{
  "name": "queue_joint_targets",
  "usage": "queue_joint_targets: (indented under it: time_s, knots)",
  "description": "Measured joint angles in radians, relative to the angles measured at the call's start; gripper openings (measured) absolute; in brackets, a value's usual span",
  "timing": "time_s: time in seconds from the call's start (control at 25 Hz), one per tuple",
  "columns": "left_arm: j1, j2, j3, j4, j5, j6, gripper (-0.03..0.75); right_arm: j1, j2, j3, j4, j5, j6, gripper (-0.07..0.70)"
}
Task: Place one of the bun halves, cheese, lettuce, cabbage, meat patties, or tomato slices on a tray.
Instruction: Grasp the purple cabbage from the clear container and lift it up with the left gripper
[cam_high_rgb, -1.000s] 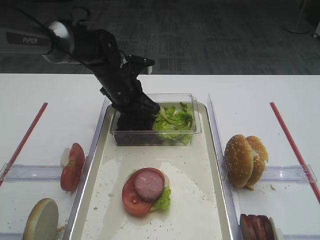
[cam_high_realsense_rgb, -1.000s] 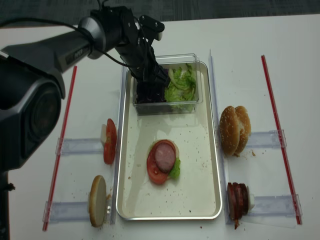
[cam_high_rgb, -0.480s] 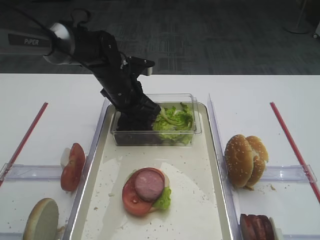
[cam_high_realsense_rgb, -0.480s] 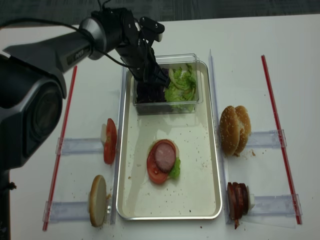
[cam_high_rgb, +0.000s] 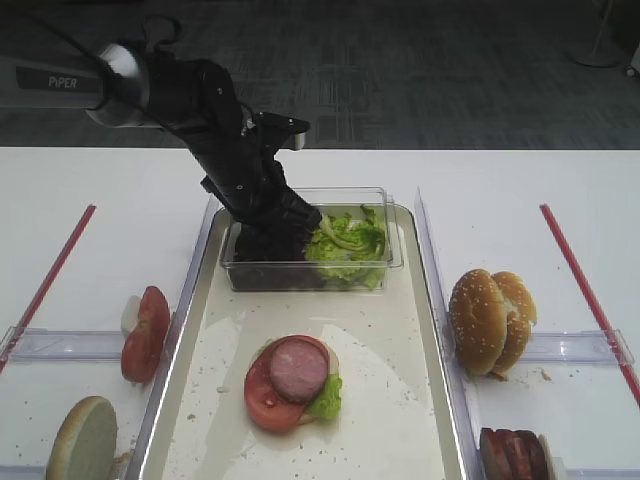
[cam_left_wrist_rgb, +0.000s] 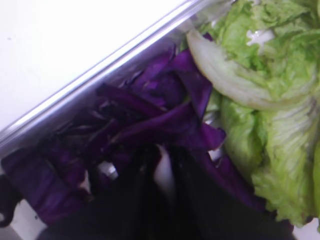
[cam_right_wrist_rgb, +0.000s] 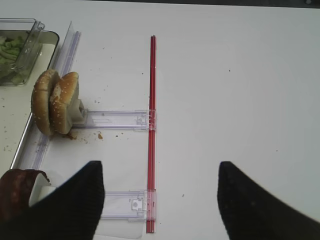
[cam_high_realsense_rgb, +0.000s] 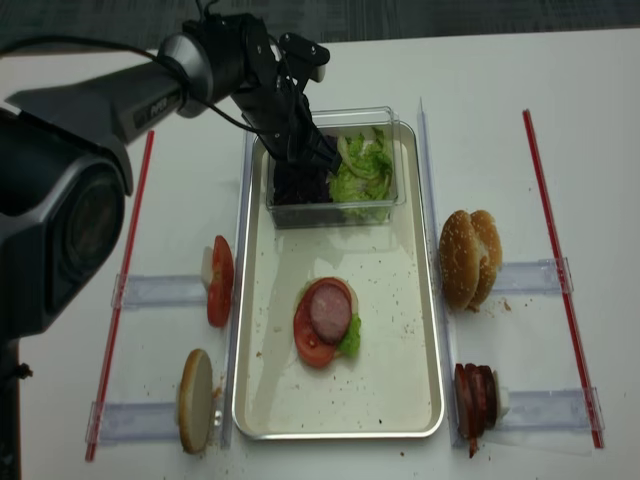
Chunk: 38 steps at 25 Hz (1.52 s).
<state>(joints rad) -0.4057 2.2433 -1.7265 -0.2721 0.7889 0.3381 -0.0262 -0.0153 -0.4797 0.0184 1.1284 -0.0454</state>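
A: White tabletop (cam_high_rgb: 500, 190), dark carpet behind it. Where does the cabbage sit against the left gripper?

B: The cabbage (cam_left_wrist_rgb: 150, 120) fills the left end of the clear plastic box (cam_high_rgb: 395, 250), which stands at the far end of the tray (cam_high_realsense_rgb: 425, 330). The left gripper (cam_left_wrist_rgb: 162, 167) is down inside that box, its dark fingers (cam_left_wrist_rgb: 137, 195) pressed nearly together with purple shreds lying around and across their tips. It looks pinched on the cabbage.

A: And the lettuce?

B: The lettuce (cam_high_rgb: 345, 240) lies just beside the cabbage, touching it, in the right end of the same box.

A: What is hard to make out?

B: In both high views the arm covers the cabbage almost wholly; only a dark patch shows through the box wall. The left wrist view is blurred low down, so exactly which shred lies between the fingers I cannot tell. The right gripper (cam_right_wrist_rgb: 160, 200) shows only as two dark finger shapes standing wide apart over bare table, holding nothing.

A: Which way do the shreds run?

B: In the left wrist view the long purple strips run slantwise, lower left to upper right, roughly along the box rim.

A: Anything else on the tray?

B: A tomato slice (cam_high_rgb: 265, 395) with a meat patty (cam_high_rgb: 298, 368) on top and a scrap of green at the edge. Bun halves (cam_high_rgb: 490, 320) stand on edge to the right of the tray.
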Motion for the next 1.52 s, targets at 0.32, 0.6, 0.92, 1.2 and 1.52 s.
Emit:
queue_joint_targets:
  time_s: [0.32, 0.6, 0.92, 1.2, 1.52]
  knots:
    - [0.0, 0.0, -0.025, 0.008, 0.033, 0.0, 0.08, 0.0, 0.0, 0.0, 0.0, 0.0, 0.0, 0.507]
    - [0.0, 0.0, -0.105, 0.016, 0.127, 0.0, 0.08, 0.0, 0.0, 0.0, 0.0, 0.0, 0.0, 0.507]
    - [0.0, 0.0, -0.21, 0.024, 0.256, 0.0, 0.079, 0.0, 0.0, 0.0, 0.0, 0.0, 0.002, 0.508]
    - [0.0, 0.0, -0.312, 0.054, 0.346, -0.023, 0.079, 0.0, 0.0, 0.0, 0.0, 0.0, 0.002, 0.508]
    - [0.0, 0.0, -0.341, 0.077, 0.406, -0.033, 0.078, 0.0, 0.0, 0.0, 0.0, 0.0, 0.004, 0.507]
